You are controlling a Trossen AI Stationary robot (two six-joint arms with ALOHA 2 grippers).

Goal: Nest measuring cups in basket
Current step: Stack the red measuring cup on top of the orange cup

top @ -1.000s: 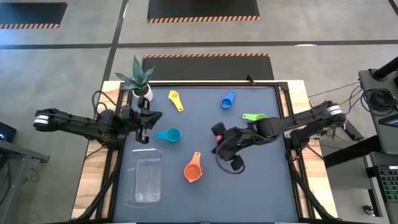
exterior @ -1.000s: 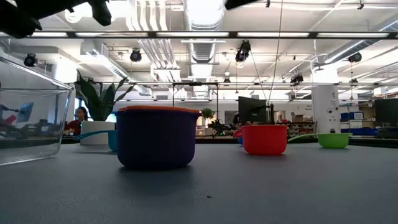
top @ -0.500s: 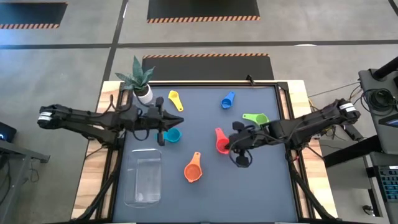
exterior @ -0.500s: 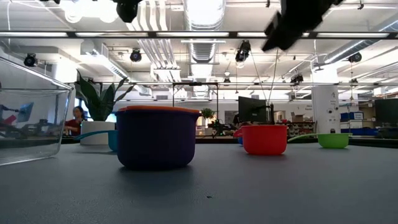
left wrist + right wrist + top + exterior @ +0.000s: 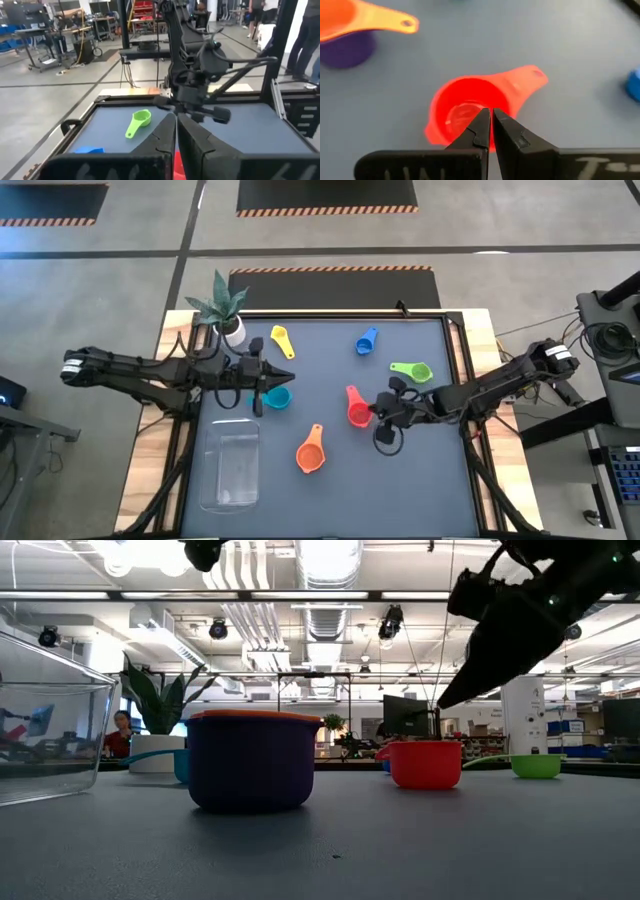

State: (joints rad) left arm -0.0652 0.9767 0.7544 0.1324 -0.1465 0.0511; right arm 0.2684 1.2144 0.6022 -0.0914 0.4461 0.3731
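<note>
Potted plant (image 5: 224, 308), table's far-left corner.

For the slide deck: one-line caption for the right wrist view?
Right hand, fingers shut, hovering over the red measuring cup, with the orange cup stacked in the purple cup beyond.

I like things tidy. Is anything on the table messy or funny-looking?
Nothing is spilled or broken. One oddity: the orange cup already sits inside the purple cup on the table, not in the basket, which holds no cups. The other cups lie scattered. Both grippers, left and right, are shut, holding nothing.
</note>
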